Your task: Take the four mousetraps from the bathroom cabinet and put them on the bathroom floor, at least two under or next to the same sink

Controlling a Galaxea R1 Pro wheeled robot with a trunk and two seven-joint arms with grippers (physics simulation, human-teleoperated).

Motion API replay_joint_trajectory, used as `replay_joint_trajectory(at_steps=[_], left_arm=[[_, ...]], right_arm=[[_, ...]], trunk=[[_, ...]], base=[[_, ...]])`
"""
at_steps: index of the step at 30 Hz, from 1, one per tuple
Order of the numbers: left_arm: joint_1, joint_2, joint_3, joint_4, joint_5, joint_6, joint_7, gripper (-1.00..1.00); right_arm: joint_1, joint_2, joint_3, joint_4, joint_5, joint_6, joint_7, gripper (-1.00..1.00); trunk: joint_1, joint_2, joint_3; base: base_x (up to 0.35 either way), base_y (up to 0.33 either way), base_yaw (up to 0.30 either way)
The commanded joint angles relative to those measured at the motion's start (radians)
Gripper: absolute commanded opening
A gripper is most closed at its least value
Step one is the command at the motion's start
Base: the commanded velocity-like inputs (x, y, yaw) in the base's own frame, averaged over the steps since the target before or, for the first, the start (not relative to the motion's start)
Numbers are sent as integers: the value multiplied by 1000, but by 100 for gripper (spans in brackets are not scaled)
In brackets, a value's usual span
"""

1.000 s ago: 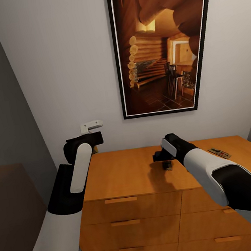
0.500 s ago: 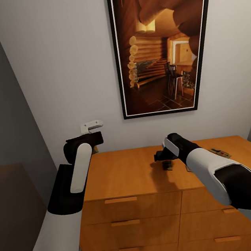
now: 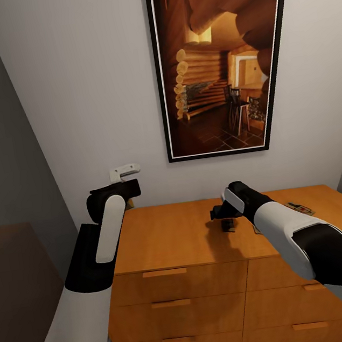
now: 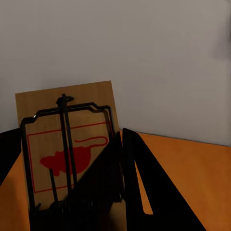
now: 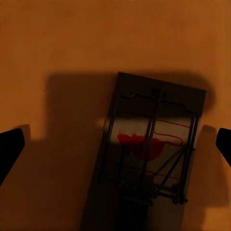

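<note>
Here the left gripper [image 3: 126,194] is holding one mousetrap [image 4: 67,144] upright between closed fingers, raised above the cabinet's [image 3: 174,235] left end near the wall. The right gripper [image 3: 225,219] is hovering spread wide over a second mousetrap [image 5: 151,154] lying flat on the cabinet top. A third mousetrap [image 3: 299,208] is lying farther right.

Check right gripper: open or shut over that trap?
Open. The right gripper has its fingertips spread wide either side of the mousetrap, which lies flat on the cabinet.
</note>
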Motion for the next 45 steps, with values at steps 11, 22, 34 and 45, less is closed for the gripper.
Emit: replay_joint_trajectory(at_steps=[11,22,34,45], left_arm=[[-1,1,-1,-1,6,5,11,-100],[0,1,-1,-1,6,5,10,-100],[0,1,-1,-1,6,5,11,-100],[0,1,-1,-1,6,5,11,-100]], right_arm=[[-1,0,8,0,-11,2,-7,100],[-1,-1,8,1,-11,2,-7,100],[-1,0,8,-1,-11,2,-7,100],[-1,0,10,-1,-11,2,-7,-100]], trunk=[[0,-1,-1],[8,-15,-7],[15,-29,-14],[15,-29,-14]], base=[[0,0,0],[0,0,0],[0,0,0],[0,0,0]])
